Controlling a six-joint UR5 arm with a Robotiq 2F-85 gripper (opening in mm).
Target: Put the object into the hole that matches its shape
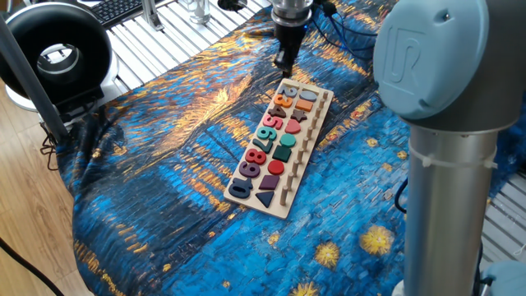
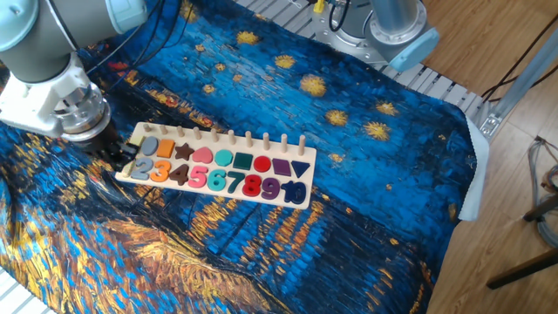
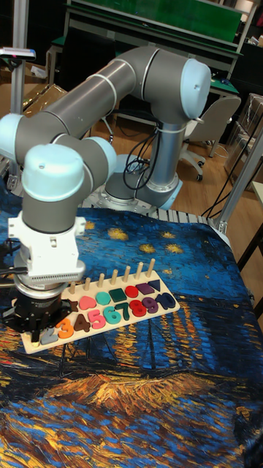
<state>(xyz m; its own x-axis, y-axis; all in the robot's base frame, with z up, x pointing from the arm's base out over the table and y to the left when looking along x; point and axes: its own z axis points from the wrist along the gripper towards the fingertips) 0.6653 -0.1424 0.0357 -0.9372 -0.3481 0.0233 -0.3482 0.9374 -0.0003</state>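
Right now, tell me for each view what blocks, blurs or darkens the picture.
One fixed view: the arm's grey column fills the right foreground, soft and out of focus; the board stays sharp. The other fixed view: evenly lit, the gripper dark against the cloth. Tall fixed view: dim background, and the arm's wrist hides the board's near end.

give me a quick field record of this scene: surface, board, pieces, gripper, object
surface: blue and gold starry cloth
board: long pale wooden puzzle board, lying flat on the cloth
pieces: coloured numbers in one row, shape pieces beside them, pegs along the far edge
gripper: gripper above the board's end away from the 0; jaw state unclear
object: not distinguishable in any view
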